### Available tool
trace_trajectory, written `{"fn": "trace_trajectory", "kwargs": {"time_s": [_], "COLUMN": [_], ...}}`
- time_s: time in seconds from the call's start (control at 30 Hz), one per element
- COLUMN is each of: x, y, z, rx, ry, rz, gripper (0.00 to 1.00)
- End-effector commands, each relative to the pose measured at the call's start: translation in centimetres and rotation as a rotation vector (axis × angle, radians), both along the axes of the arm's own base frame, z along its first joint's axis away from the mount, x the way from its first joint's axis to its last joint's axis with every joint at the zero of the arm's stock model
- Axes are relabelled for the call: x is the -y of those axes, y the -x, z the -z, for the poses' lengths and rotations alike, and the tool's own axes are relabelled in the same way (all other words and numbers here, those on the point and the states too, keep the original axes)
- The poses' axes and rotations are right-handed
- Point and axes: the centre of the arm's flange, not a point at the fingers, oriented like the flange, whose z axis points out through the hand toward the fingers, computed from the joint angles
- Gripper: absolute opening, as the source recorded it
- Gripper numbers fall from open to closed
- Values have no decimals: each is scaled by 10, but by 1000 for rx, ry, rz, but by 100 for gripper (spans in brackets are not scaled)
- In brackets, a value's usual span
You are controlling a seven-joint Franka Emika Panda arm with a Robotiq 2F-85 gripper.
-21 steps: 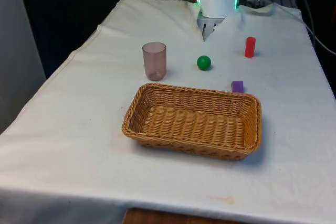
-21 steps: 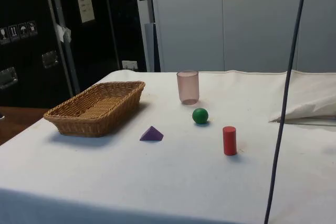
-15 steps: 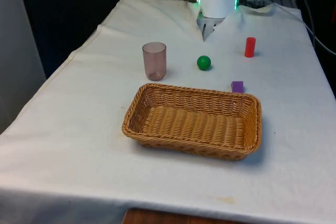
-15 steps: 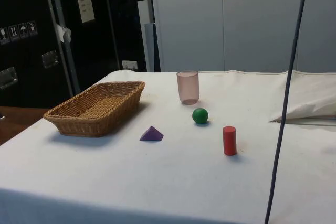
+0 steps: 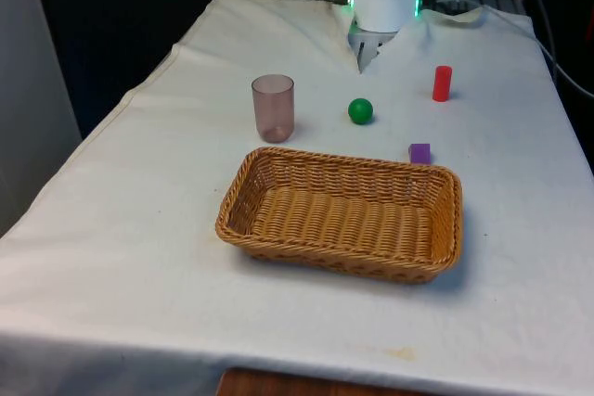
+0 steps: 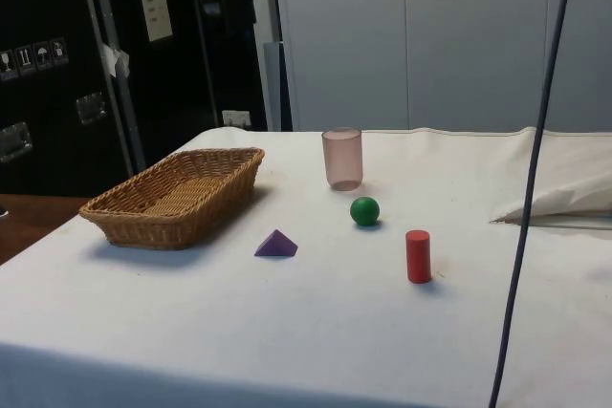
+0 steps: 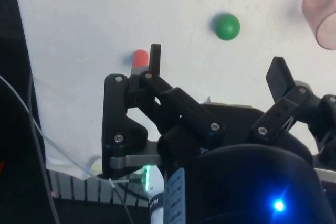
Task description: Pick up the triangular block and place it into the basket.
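Nearest in the front view, a wicker basket [image 5: 342, 213], rectangular and shallow, resting flat on the white tablecloth [image 5: 139, 229] with nothing inside. Just behind its far corner on the front view's right, a purple triangular block [image 5: 419, 152], sitting on the cloth close to the basket's rim but apart from it; in the side view, plainly a small pyramid [image 6: 275, 244] lying beside the basket [image 6: 177, 195]. Farther back, toward the front view's left, a translucent pink cup [image 5: 273, 108], upright with its mouth up. To its right and slightly farther, a green ball [image 5: 360, 110], well apart from the cup. Farther still, toward the front view's right, a red cylinder [image 5: 442, 83] standing on end. High above the table, the black gripper [image 5: 364, 57] hanging on the basket's side of the ball, pointing down, touching nothing. In the wrist view, jaws [image 7: 215, 69] spread wide apart with nothing between them, the green ball [image 7: 227, 27], the red cylinder [image 7: 139, 59] and the pink cup [image 7: 321, 8] on the cloth beyond.
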Motion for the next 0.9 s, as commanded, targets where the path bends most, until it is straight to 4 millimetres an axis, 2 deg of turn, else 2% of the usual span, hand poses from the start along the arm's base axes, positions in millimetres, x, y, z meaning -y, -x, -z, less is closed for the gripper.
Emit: {"fn": "trace_trajectory", "kwargs": {"time_s": [0.0,0.33,0.43,0.6,0.8,0.87], "x": [-5,-24,-24,-31,-31,-31], "y": [2,15,15,21,25,28], "z": [2,37,41,63,74,85], "rx": [16,38,26,46,37,44], "ry": [5,1,-4,7,9,26], "rz": [-1,-25,-30,-40,-51,-53], "gripper": [100,100,100,100,100,100]}}
